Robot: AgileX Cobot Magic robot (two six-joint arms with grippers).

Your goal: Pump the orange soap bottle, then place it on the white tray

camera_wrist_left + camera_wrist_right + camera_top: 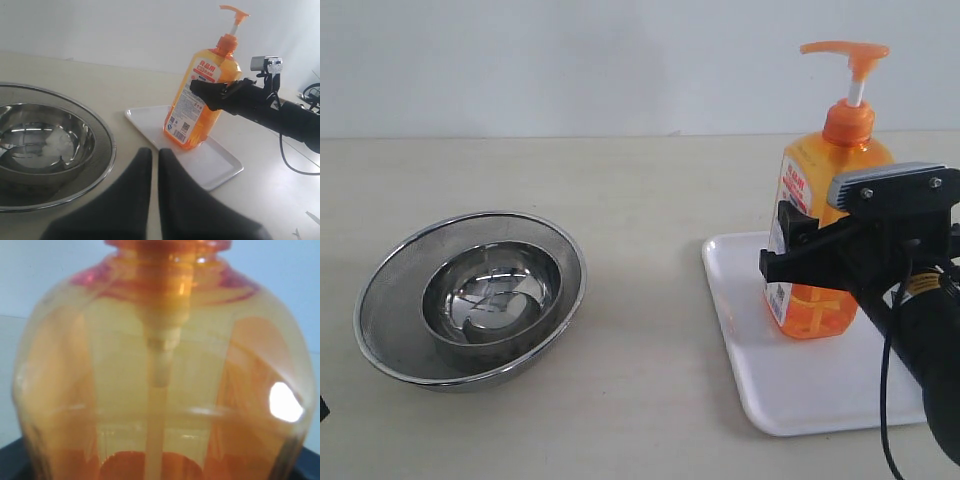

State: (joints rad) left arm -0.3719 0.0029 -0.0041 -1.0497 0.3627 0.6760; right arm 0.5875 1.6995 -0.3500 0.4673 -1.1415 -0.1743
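One move likely due, release: tall translucent orange plastic soap bottle (pixel 840 155) upright on flat glossy white rectangular tray (pixel 770 390), right gripper (pixel 778 240) clamped round its middle. Seat base flat, open wide, retreat level. Short of tray, left gripper (pixel 155 160) fingers together, empty.

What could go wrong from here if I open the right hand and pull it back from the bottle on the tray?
1. The orange soap bottle is tall and stands upright on the white tray. If a finger of the right hand drags along its side during the pull-back, the bottle could tip over.
2. The black cable under the right arm hangs near the tray and might catch its rim.
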